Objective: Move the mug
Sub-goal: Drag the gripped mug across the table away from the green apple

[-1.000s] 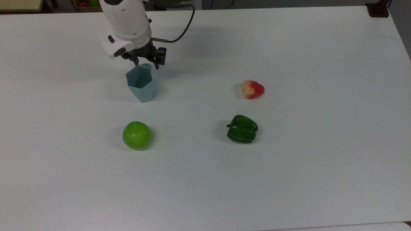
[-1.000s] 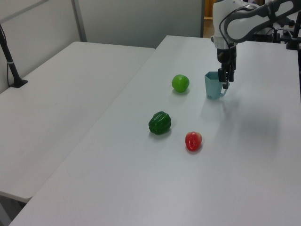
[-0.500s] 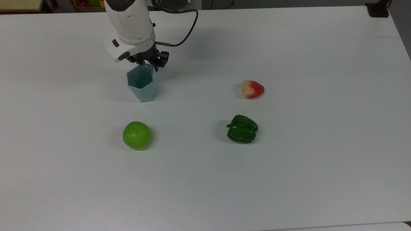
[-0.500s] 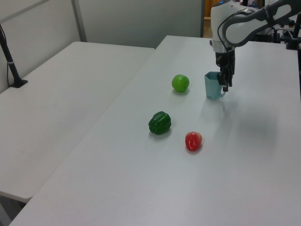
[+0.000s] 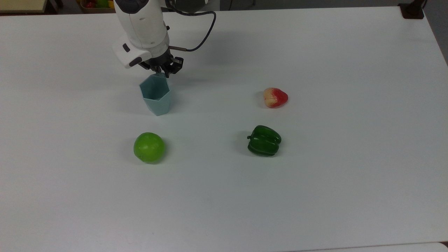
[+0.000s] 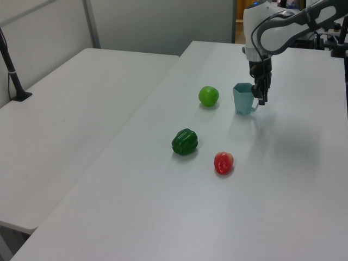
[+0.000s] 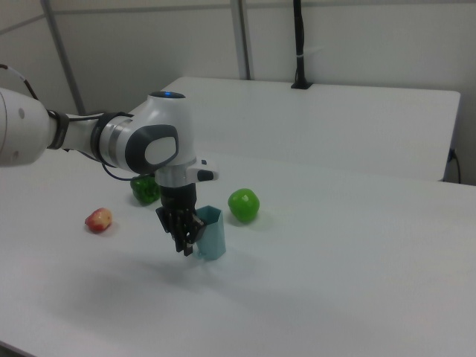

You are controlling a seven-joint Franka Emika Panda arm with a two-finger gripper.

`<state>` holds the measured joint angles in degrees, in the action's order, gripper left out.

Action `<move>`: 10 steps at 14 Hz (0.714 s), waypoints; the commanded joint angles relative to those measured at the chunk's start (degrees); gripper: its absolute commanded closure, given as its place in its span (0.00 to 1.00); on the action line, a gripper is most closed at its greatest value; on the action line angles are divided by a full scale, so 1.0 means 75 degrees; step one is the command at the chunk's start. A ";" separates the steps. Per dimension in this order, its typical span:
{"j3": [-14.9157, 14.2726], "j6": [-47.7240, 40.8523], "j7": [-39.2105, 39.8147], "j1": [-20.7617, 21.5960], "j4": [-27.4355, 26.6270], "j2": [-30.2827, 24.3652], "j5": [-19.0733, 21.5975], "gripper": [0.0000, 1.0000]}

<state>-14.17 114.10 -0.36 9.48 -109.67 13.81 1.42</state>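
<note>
Pointing down from the white arm (image 5: 141,24), the black end effector (image 5: 161,71) is at the far rim of the mug (image 5: 156,94), on the side where the small handle is. In the left view the end effector (image 6: 259,93) hangs at the mug's (image 6: 243,98) right side, and its fingers look closed on the handle, with the tips reaching down beside the cup wall. In the right view the end effector (image 7: 186,236) is in front of the mug (image 7: 211,233) and hides the handle, so the contact itself cannot be seen there.

The mug is pale blue-green with flat faces and a six-sided rim, narrower at the bottom. It is just below the end effector in the top view, and its mouth leans a little toward the top view's left. Whether its base rests fully on the white table (image 5: 315,192) I cannot tell.

A green apple (image 5: 149,147) lies on the table, beyond the mug from the end effector in the top view and well apart from it. A green bell pepper (image 5: 264,140) is far from the end effector toward the top view's lower right. A red and pale fruit (image 5: 275,97) lies toward the top view's right, also well apart, a little farther from the pepper toward the top view's top edge. A black cable (image 5: 201,33) runs from the wrist of the arm.
</note>
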 commanded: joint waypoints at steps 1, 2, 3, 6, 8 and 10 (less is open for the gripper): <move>-0.0068 0.0220 -0.0163 0.0119 -0.0096 -0.0142 -0.0143 0.94; -0.0068 0.0220 -0.0163 0.0119 -0.0096 -0.0165 -0.0143 0.95; -0.0068 0.0208 -0.0163 0.0119 -0.0084 -0.0177 -0.0143 0.95; -0.0068 0.0196 -0.0163 0.0037 -0.0061 -0.0387 -0.0143 0.95; -0.0091 0.0161 -0.0163 -0.0009 -0.0037 -0.0562 -0.0143 0.95; -0.0103 0.0080 -0.0175 -0.0114 0.0149 -0.0645 -0.0131 0.95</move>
<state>-14.51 114.20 -0.48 9.01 -108.48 11.73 1.37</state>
